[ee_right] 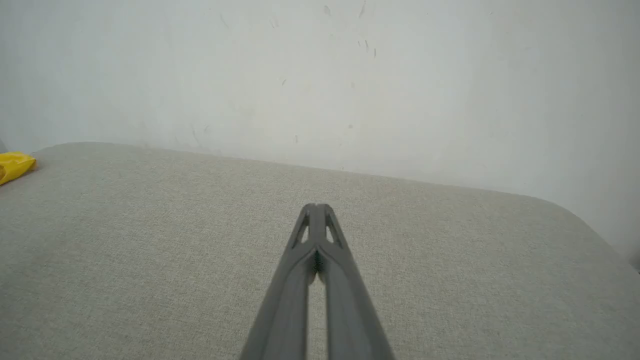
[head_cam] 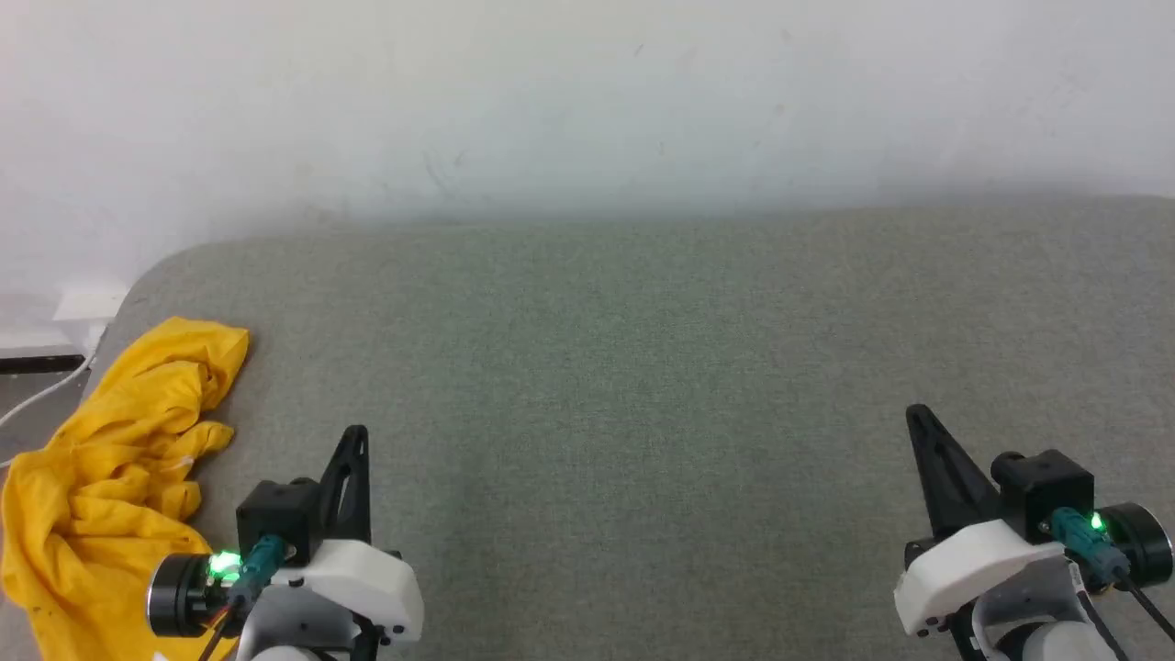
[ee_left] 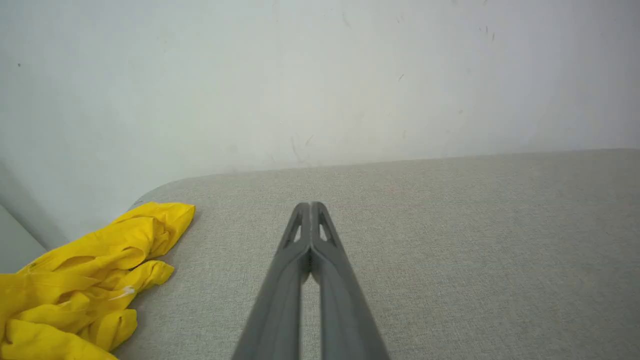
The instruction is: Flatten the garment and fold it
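Here, a wide grey fabric-covered surface is seen, with its far edge run along a pale wall. Its far left corner is rounded, and in the right wrist view the far right corner is rounded as well. Most of the surface lies bare between the two arms and beyond them, up to the wall.

The garment, bright yellow, is found crumpled in a heap at the left edge of the surface, and that edge is covered by it lower down. Its print cannot be made out.

The left gripper is held just to the right of the heap, apart from it, with the jaws pressed together and nothing between them. The right gripper is held well apart from the garment at the lower right, likewise fully closed on nothing. Both pairs of fingers are pointed toward the wall.

Beyond the left edge, a white cable and a white box low by the wall are seen.
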